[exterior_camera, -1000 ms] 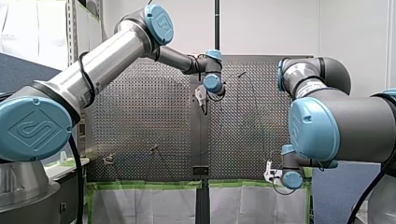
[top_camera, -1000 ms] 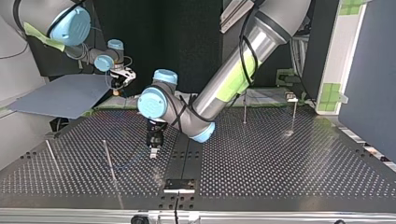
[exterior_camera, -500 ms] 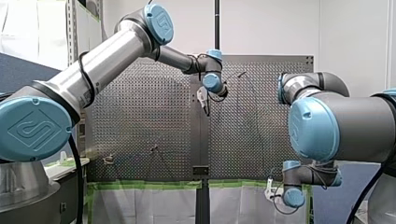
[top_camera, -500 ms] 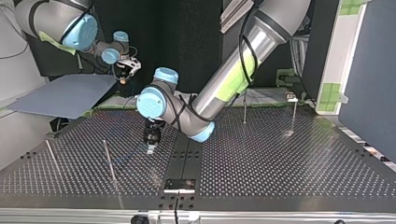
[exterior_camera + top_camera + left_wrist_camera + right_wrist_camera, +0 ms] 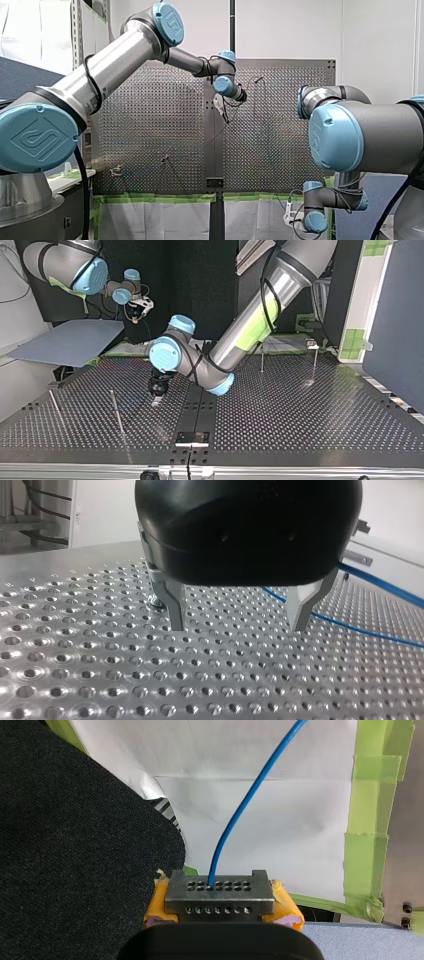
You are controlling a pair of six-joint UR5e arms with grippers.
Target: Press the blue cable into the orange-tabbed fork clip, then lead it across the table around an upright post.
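Here, the metal fingers [image 5: 172, 605] of my left gripper [image 5: 238, 627] stand spread and empty, their tips just above the perforated table [image 5: 75, 670]. Nothing is held between them. The blue cable [image 5: 360, 626] runs along the plate just beyond one finger, partly visible in the gap and not touched by either tip. Beside the other finger a small fitting stands on the plate; whether it is a post's foot cannot be told. In the top view a thin upright post [image 5: 116, 410] rises near this gripper, on the side away from the arm.

Well apart, off the table's edge, my right gripper [image 5: 220, 907] is clenched on the cable, which rises out from between its yellow pads [image 5: 285, 909] and a drilled metal block. Ahead of those fingers hang white paper [image 5: 280, 820] and strips of green tape [image 5: 365, 855], not the table.

The orange-tabbed clip cannot be made out in any view, so whether the cable is seated in it cannot be told. Judging by the open left fingers so close to the cable, the step in hand looks like a pick-up for the routing leg. The next move likely calls for shifting the left fingers sideways to straddle the cable, closing on it, then carrying it round the post while the right gripper pays out slack.
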